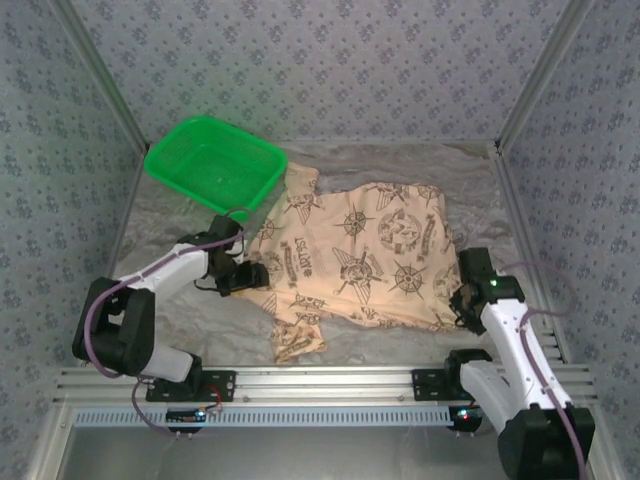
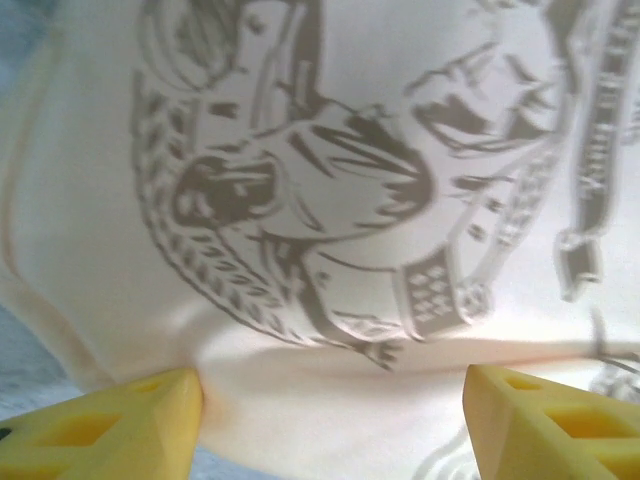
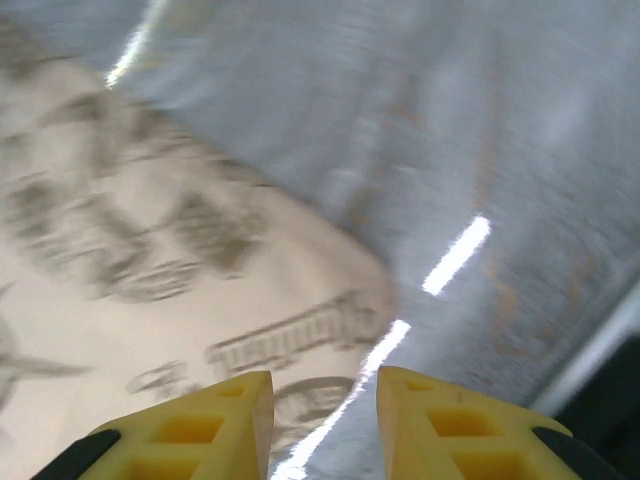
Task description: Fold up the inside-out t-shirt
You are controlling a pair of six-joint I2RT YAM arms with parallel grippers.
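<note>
Left gripper (image 2: 330, 400), jaws wide apart and empty, at the left edge of the t-shirt (image 1: 360, 260); right gripper (image 3: 325, 400), narrowly parted and empty, at its right corner. Garment lies spread and rumpled on the table (image 1: 400, 345); folding judged barely begun. Green basket (image 1: 215, 165) behind.

a green basket (image 1: 215, 165) sits far left on the silvery table (image 1: 230, 325); patterned walls (image 1: 330, 60) surround it, and a metal rail (image 1: 330, 380) edges the near side.

Green basket (image 1: 215, 165) far left — t-shirt (image 1: 370, 255) central
</note>
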